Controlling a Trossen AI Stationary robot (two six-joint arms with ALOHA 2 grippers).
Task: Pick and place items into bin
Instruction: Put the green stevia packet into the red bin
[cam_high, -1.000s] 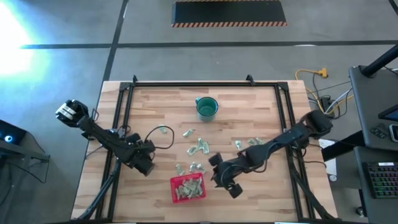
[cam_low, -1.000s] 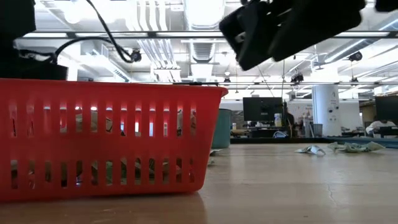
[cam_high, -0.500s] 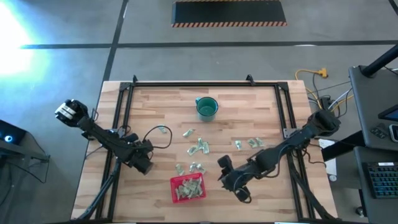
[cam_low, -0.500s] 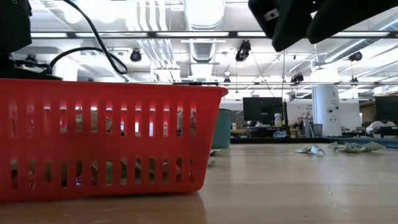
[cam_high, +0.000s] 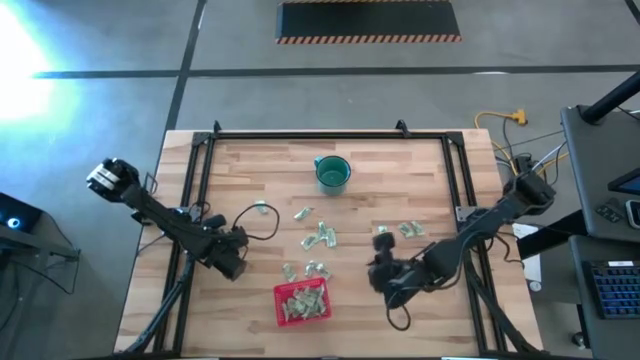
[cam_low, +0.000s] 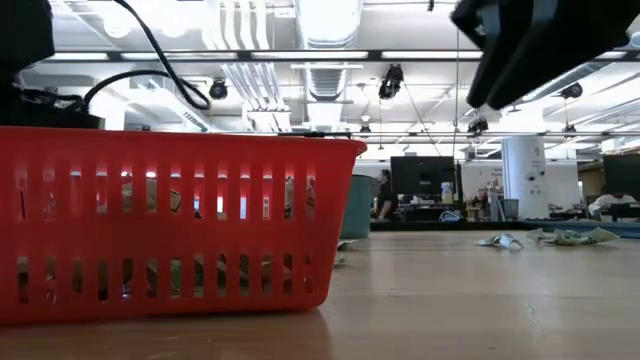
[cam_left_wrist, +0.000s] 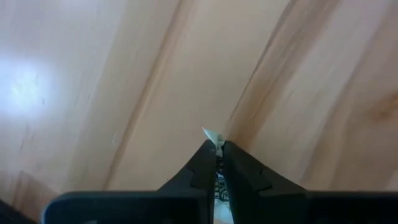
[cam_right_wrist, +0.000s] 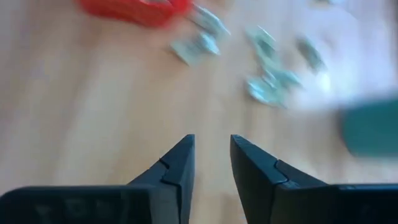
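Roughly halfway — the red bin (cam_high: 302, 303) holds a heap of packets, yet loose packets (cam_high: 318, 236) dot the table. Left gripper (cam_left_wrist: 217, 154) pinches a packet (cam_left_wrist: 213, 136); right gripper (cam_right_wrist: 211, 158) hangs empty, narrowly parted.

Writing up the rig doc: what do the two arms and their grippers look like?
Both arms are dark, slim, jointed links. The left arm has a pale round cap at its outer end and a black cable looping over the table. Left gripper and right gripper each carry two black wedge-shaped fingers with stepped inner edges.
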